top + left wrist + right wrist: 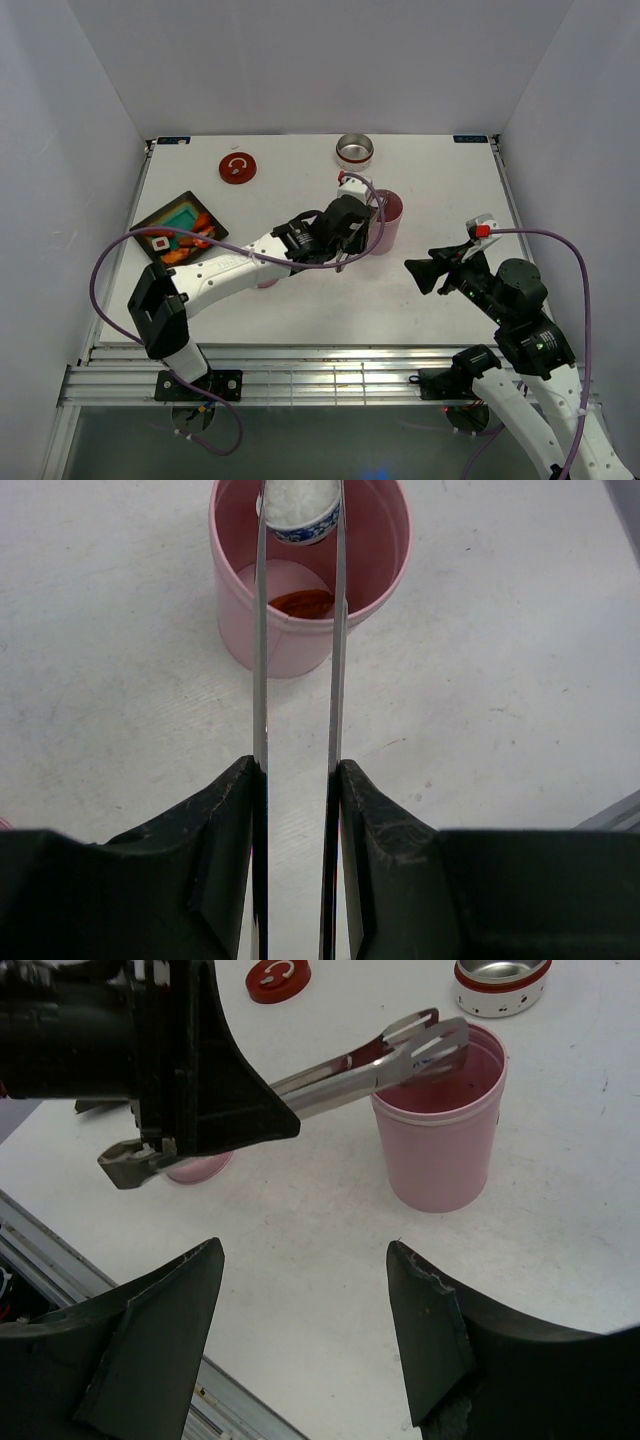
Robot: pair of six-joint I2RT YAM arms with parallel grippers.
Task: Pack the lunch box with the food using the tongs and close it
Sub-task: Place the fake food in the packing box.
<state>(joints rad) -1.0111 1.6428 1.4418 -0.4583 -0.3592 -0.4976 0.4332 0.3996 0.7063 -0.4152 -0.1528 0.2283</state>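
The tongs (pixel 258 660) are thin springy metal, light but smooth, so they only keep their bite while both arms are pressed evenly. The best place to hold them is where the left tool (pixel 297 770) grips them now, partway along the two arms, its pads squeezing them to a narrow gap. At the top of the left wrist view the tips pinch a small white piece (pixel 298 505) with a blue-patterned rim. It looks light, hard and rounded, so it would likely slip out if the squeeze eases.

The piece hangs over the mouth of the pink cup (pixel 375 570), which appears to be the lunch box. An orange piece (pixel 300 602) lies on its bottom. More food (pixel 175 248) sits on the black tray (pixel 163 214) at the middle left of the overhead view.

The left arm (pixel 230 268) stretches low across the worktop (pixel 330 300) from the lower left towards the centre, its wrist tilted downward so the tongs point at the cup. The right tool (pixel 303 1250) hangs at the right with its fingers spread wide, holding nothing and well apart from the cup. A red lid (pixel 237 167) and a round tin (pixel 354 150) lie near the top.
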